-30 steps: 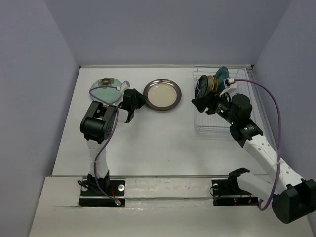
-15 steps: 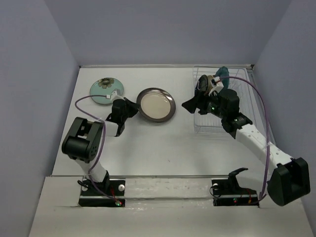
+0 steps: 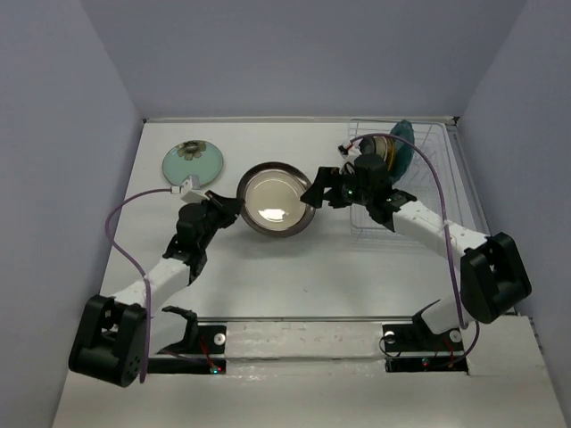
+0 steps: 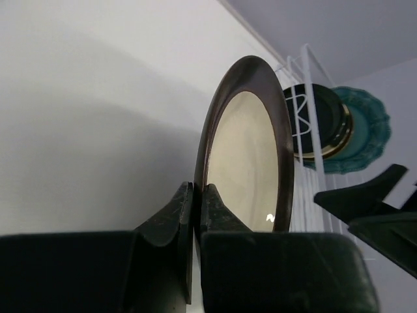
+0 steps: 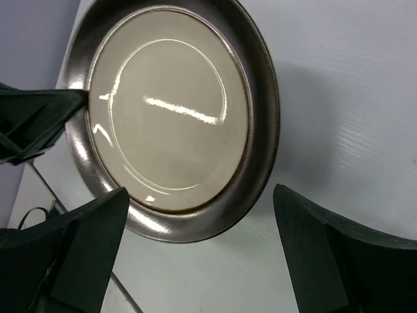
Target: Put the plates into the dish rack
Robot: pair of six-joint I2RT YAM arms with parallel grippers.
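My left gripper (image 3: 230, 206) is shut on the left rim of the dark-rimmed cream plate (image 3: 273, 199), which is lifted above the table; its pinched rim shows in the left wrist view (image 4: 244, 150). My right gripper (image 3: 318, 192) is open, its fingers spread at the plate's right edge without gripping it; the plate fills the right wrist view (image 5: 172, 111). The mint plate with a dark flower (image 3: 193, 163) lies flat at the back left. The white wire dish rack (image 3: 401, 183) at the back right holds a black plate (image 4: 313, 117), a scalloped teal plate (image 3: 403, 143) and others on edge.
Grey walls close in the white table on three sides. A raised ledge runs along the near edge, with the arm bases on it. Purple cables loop from both wrists.
My left gripper has lifted the cream plate higher above the table. My right gripper has left the rack and moved left, open, up to the plate's right edge.
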